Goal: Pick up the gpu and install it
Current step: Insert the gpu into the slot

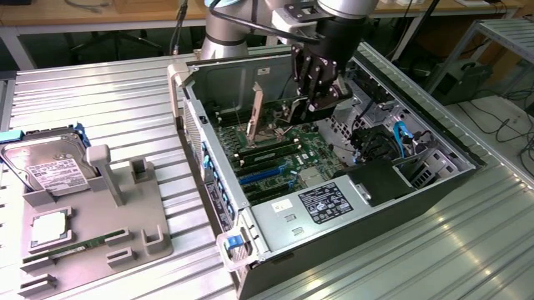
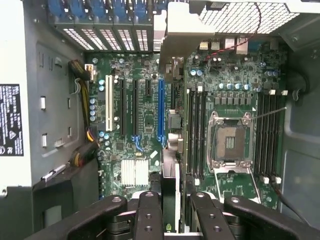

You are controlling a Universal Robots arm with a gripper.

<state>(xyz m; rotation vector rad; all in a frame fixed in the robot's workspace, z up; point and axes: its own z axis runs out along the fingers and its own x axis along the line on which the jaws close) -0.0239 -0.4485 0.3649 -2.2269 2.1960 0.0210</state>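
Note:
My gripper [image 1: 321, 103] is shut on the gpu [image 1: 284, 111], a thin black card held on edge inside the open computer case [image 1: 209, 156]. Its silvery bracket [image 1: 259, 100] points toward the case's rear wall. In the wrist view the gpu [image 2: 171, 185] runs edge-on between the two black fingers [image 2: 150, 215] of the gripper [image 2: 170, 217]. It hangs above the green motherboard [image 2: 145, 125], just beside the blue expansion slot [image 2: 160, 107]. I cannot tell whether its lower edge touches a slot.
On the exterior view's left a grey holder tray [image 1: 92, 231] carries a silver hard drive [image 1: 46, 165], a processor chip [image 1: 50, 228] and a green RAM stick [image 1: 75, 247]. Inside the case are the CPU socket [image 2: 230, 142], memory slots [image 2: 197, 130], cables [image 1: 401, 140] and a grey power supply [image 1: 379, 181].

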